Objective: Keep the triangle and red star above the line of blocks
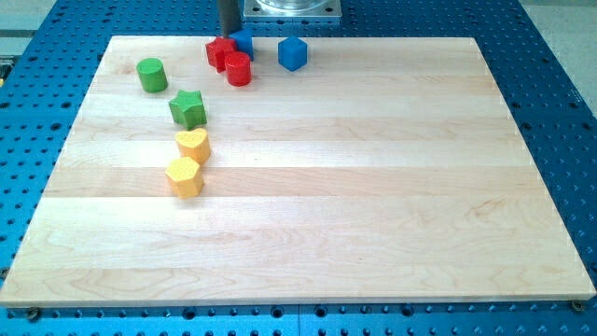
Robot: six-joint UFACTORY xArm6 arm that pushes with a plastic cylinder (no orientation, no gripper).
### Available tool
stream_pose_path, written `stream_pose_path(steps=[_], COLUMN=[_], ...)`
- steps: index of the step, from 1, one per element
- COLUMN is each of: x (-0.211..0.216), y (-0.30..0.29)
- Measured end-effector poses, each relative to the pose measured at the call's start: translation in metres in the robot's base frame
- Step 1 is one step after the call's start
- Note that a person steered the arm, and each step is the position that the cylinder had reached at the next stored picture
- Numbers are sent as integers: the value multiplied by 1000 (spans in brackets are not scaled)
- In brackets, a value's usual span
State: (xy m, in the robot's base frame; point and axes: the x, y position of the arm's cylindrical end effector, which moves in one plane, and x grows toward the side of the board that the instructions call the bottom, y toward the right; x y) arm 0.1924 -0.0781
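My tip comes down at the board's top edge, right behind the red star and touching or nearly touching it. A blue block, likely the triangle, sits just right of the tip, partly hidden by the red cylinder, which stands against the star's lower right. A blue cube is further right. A green cylinder is at the upper left. Below it a green star, a yellow heart and a yellow hexagon form a short column.
The blocks lie on a pale wooden board set on a blue perforated table. The arm's metal base stands at the view's top, just past the board's edge.
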Motion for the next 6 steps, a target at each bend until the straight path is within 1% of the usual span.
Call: stream_pose_path(steps=[1, 2, 4, 5, 6], x=[0, 0, 3, 25, 31], y=[73, 127, 63, 34, 24])
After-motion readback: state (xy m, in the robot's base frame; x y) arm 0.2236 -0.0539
